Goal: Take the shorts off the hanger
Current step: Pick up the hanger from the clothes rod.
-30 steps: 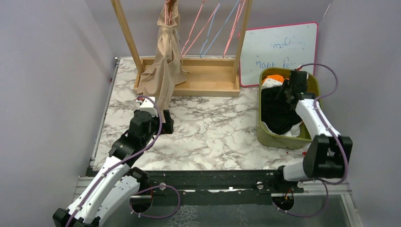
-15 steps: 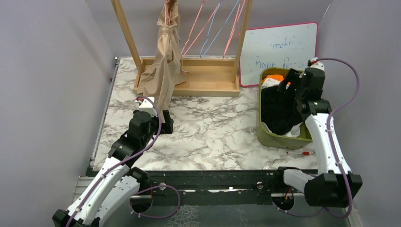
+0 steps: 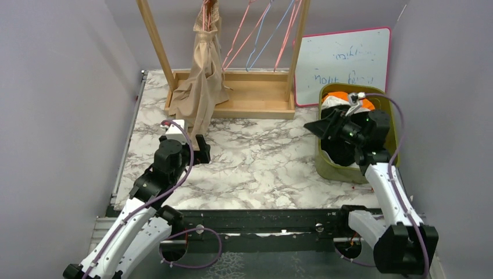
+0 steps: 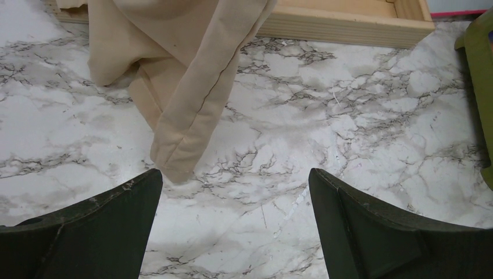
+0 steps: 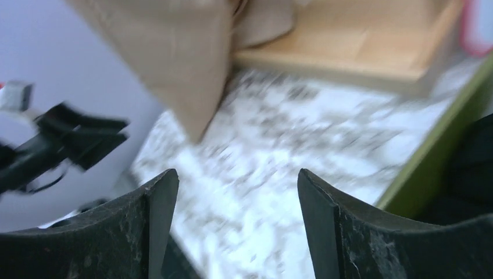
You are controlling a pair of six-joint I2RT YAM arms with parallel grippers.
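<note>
The tan-beige shorts [image 3: 203, 75] hang from a pink hanger on the wooden rack, with their leg ends draped onto the table. They also show in the left wrist view [image 4: 186, 87] and the right wrist view [image 5: 168, 58]. The black shorts [image 3: 340, 154], cream-white shorts [image 3: 331, 103] and orange shorts [image 3: 367, 104] lie in the green bin [image 3: 318, 158]. My left gripper [image 3: 200, 150] is open and empty, just short of the tan leg end [image 4: 232, 171]. My right gripper [image 3: 318, 125] is open and empty over the bin's left rim, pointing left [image 5: 232, 174].
Empty pink and blue hangers [image 3: 258, 35] hang on the wooden rack [image 3: 256, 96] at the back. A whiteboard [image 3: 343, 61] leans behind the bin. The bin's edge shows in the left wrist view [image 4: 485, 70] and the right wrist view [image 5: 442, 139]. Grey walls stand on both sides.
My right arm has swung from deep over the bin toward the left, its open gripper now at the bin's left rim. My left gripper has shifted slightly.
</note>
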